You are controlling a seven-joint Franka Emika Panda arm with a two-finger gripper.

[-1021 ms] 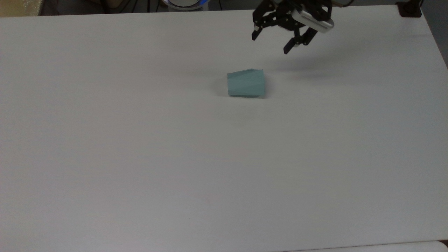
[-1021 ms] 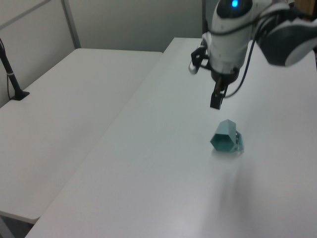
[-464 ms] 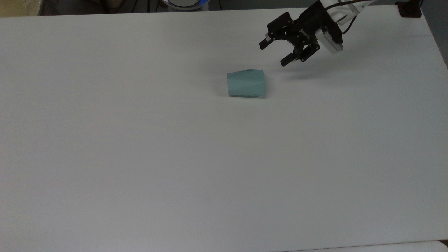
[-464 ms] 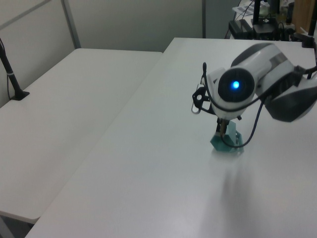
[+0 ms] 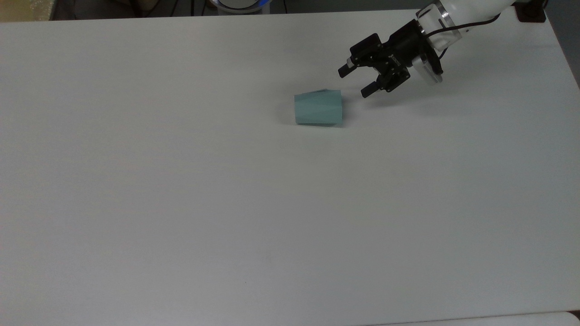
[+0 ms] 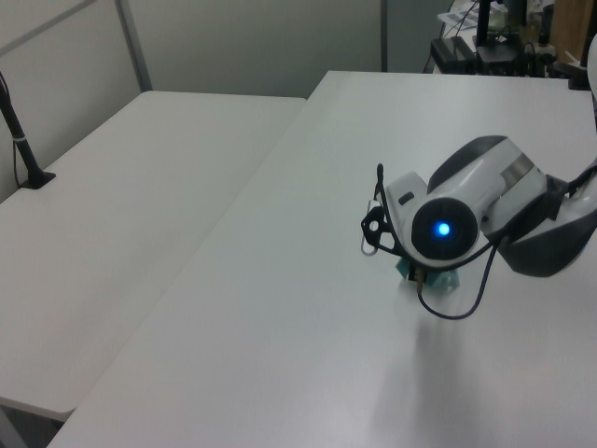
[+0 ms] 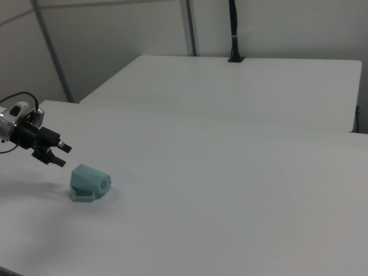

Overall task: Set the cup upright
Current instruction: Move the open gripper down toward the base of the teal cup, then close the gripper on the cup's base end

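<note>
Pale teal faceted cup [image 5: 317,107] lying on its side on the white worktop [image 5: 226,203], a little above centre in the top view. In the top view its wider rim end faces the top view's right and its narrower base faces the top view's left; the facets show as shallow triangles along the upper wall.

The gripper [image 5: 356,83] sits just beside the rim end, off to the top view's upper right, tilted low and reaching toward the cup. Its 2 black jaws are spread apart with empty air between them, and neither touches the cup; a dark shadow lies on the worktop below them.

The right view shows the cup [image 7: 88,182] from the side, with its small angular handle at the lower left and its base end turned toward the right view's right, and the gripper [image 7: 62,155] hanging just above and to the right view's left of the cup, clear of it.

In the left view the white arm housing [image 6: 448,219], carrying 1 blue light [image 6: 443,228], stands in front of the cup [image 6: 446,280], so that a sliver of teal appears beneath it. The left view also shows a second white table [image 6: 121,224] alongside the worktop [image 6: 280,373].
</note>
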